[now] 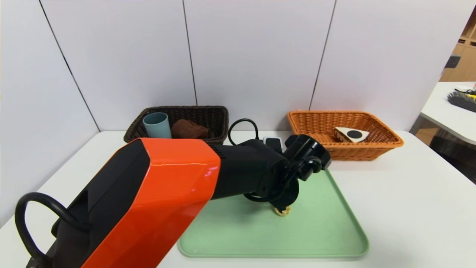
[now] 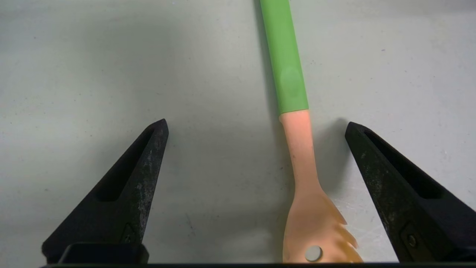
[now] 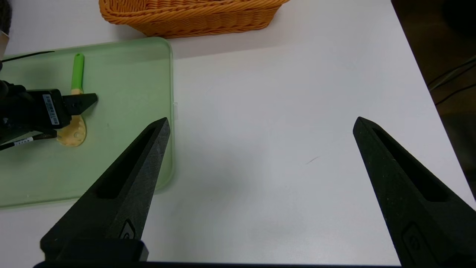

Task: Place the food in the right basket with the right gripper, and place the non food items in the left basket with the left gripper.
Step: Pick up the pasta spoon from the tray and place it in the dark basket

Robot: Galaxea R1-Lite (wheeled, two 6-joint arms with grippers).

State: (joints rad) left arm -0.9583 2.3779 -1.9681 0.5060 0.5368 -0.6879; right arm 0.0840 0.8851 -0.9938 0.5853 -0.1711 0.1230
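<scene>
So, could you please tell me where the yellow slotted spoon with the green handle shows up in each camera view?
Head view: only the yellow slotted spoon with the green handle's tip peeks out under the left arm.
Left wrist view: the spoon lies between the open left gripper's fingers.
Right wrist view: far off, beside the left gripper, spoon on the tray.
Shared landmark: the pale green plastic tray.

Orange-and-black arm with black wedge fingers

The left arm point(image 1: 156, 193) wears a glossy orange shell over black housings, with a looped black cable point(image 1: 243, 128) at the wrist; the left gripper point(image 2: 256, 186) and right gripper point(image 3: 260, 186) have scuffed, tapered black fingers point(image 2: 122, 193) with slots and screws.
</scene>
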